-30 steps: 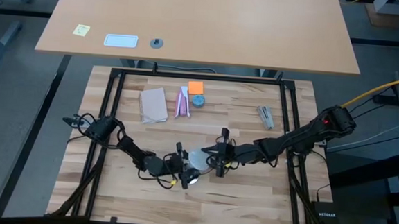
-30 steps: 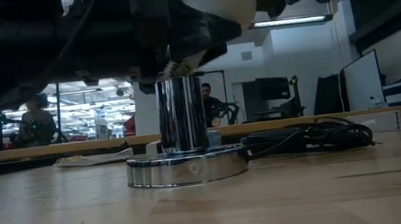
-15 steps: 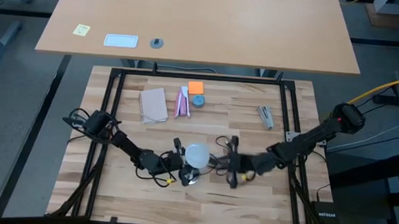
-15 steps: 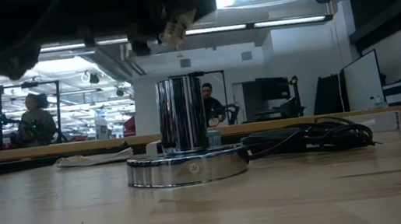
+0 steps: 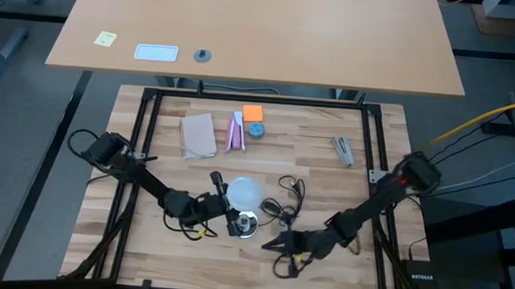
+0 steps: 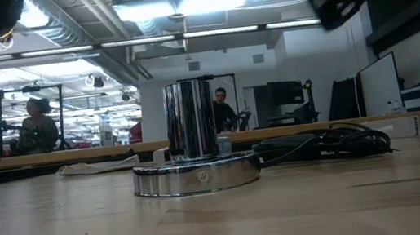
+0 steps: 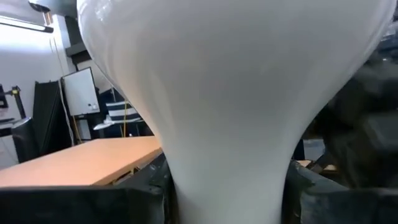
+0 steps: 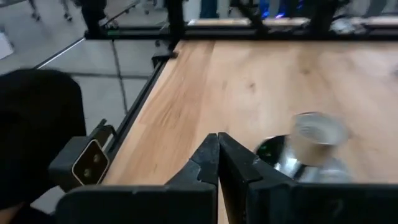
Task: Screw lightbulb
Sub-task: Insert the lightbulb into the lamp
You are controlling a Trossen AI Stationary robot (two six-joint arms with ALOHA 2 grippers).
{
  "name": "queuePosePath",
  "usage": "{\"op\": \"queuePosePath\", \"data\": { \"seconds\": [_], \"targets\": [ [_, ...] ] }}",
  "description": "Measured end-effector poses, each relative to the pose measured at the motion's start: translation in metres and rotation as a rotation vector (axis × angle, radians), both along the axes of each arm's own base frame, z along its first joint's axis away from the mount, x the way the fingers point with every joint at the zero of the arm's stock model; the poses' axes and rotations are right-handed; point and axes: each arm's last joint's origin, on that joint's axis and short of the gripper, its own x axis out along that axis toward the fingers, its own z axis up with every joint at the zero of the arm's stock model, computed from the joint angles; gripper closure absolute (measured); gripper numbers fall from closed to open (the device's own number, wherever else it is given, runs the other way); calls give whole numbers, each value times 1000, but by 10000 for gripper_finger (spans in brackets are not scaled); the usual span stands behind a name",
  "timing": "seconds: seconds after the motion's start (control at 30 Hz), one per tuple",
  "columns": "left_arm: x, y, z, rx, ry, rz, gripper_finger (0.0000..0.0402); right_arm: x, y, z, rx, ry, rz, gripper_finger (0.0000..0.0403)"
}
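The left tool (image 5: 228, 207) grips the bulb (image 5: 243, 194) by its neck, well above the socket (image 5: 247, 224) near the counter's (image 5: 367, 259) middle, apparently poised for threading, while the closed right tool (image 5: 269, 245) waits nearby.

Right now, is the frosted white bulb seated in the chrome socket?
No: in the low view the chrome socket stands with its top bare, no bulb in it.
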Motion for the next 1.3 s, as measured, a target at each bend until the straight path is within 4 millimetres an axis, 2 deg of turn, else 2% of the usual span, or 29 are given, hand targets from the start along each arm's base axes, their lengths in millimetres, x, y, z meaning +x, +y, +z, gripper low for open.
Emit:
{"op": "queuePosePath", "data": {
  "seconds": [0.23,0.43,0.73,0.97,1.3],
  "targets": [
    [-11,-9,15,-24,-36,-25,251,54,10,-36,33,89,136,398],
    [-21,-21,20,-28,-34,-25,249,87,-4,-57,-24,158,69,398],
    [-35,-40,18,-39,3,-15,248,96,-36,-69,-143,248,-248,398],
    [-44,-52,17,-21,25,-30,248,103,-59,-70,-188,281,-301,398],
    [-48,-57,17,3,36,-43,247,116,-122,-62,-275,358,-346,398]
  ]
}}
